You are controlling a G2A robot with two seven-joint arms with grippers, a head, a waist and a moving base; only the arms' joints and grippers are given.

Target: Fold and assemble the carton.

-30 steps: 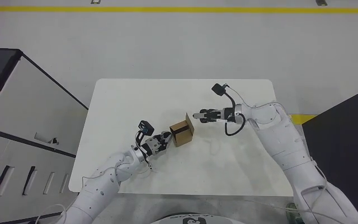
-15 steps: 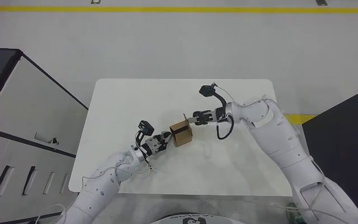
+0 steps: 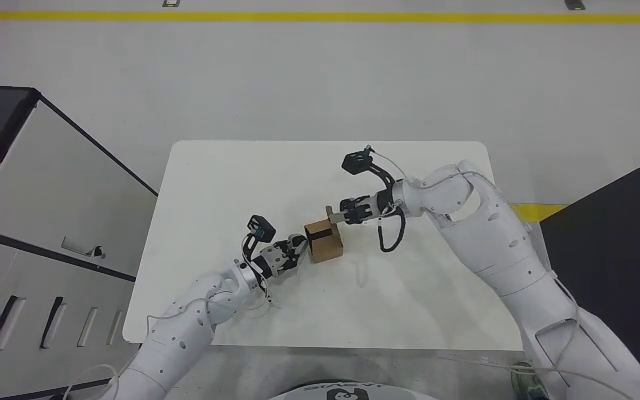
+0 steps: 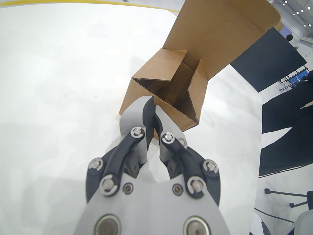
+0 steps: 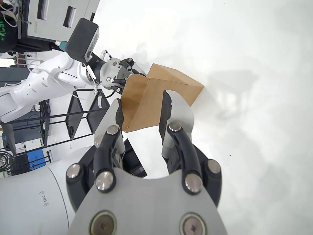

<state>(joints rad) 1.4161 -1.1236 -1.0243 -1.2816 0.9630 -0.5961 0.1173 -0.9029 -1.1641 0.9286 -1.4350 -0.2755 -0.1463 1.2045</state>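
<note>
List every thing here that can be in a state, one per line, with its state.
carton, open, not yet assembled
long flap, standing up, unfolded
left gripper, shut, against the carton's side
right gripper, open, at the long flap's outer face

The table point(image 3: 420, 300) is white and oblong with rounded corners, its top smooth and matt. One carton point(image 3: 323, 240) of brown cardboard stands directly on it, near the middle of the top and well apart from every edge. Its open end is turned upward. Whether it sits flat or slightly tipped cannot be told. Two short flaps point(image 4: 166, 67) are folded inward over the opening, with a dark gap between them showing the inside. A long flap point(image 4: 220, 25) rises from the opening's far rim, tilted outward, its free end rounded at the corner and clear of the table.
</note>
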